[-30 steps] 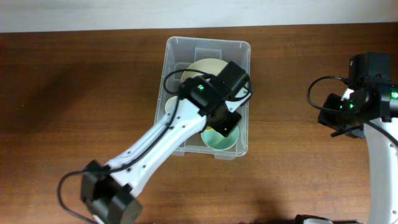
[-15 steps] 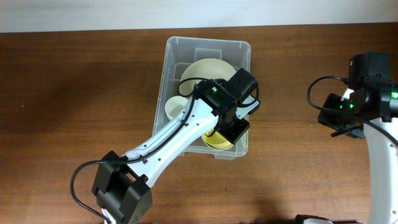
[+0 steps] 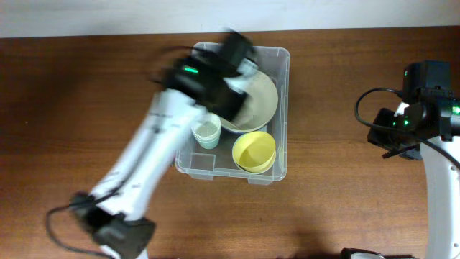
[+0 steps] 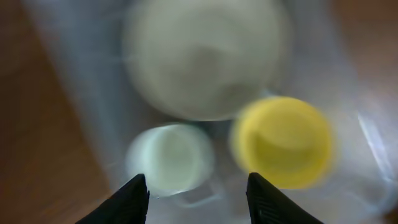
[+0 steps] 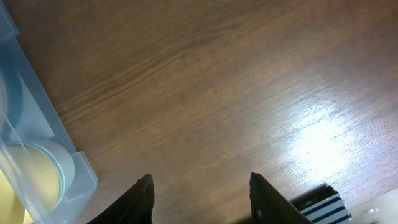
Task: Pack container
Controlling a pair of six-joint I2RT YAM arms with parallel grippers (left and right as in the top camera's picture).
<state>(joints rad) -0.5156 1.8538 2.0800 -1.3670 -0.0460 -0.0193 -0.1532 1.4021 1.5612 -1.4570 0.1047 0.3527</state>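
Observation:
The container [image 3: 282, 57], a clear plastic bin, stands mid-table. It holds a cream plate [image 3: 260, 101], a yellow bowl [image 3: 254, 151] at its near right corner and a pale green cup [image 3: 206, 132]. My left gripper [image 3: 230, 104], blurred by motion, hovers over the bin's far left part. In the left wrist view the left gripper [image 4: 198, 183] stands open and empty above the cup [image 4: 171, 155] and yellow bowl [image 4: 283, 140]. The right gripper [image 5: 199, 183] is open and empty over bare wood, right of the container [image 5: 37, 118]. The right arm [image 3: 420, 108] stays at the table's right side.
The brown wooden table [image 3: 86, 108] ends at a pale strip [image 3: 108, 18] along the far side. A black-and-white striped part of the robot shows in the right wrist view. The left arm [image 3: 144, 165] crosses the table diagonally from the near left.
The left gripper has opened and let go of the yellow bowl at the bin's near right corner. It then swung quickly back toward the far left. The right arm has not moved.

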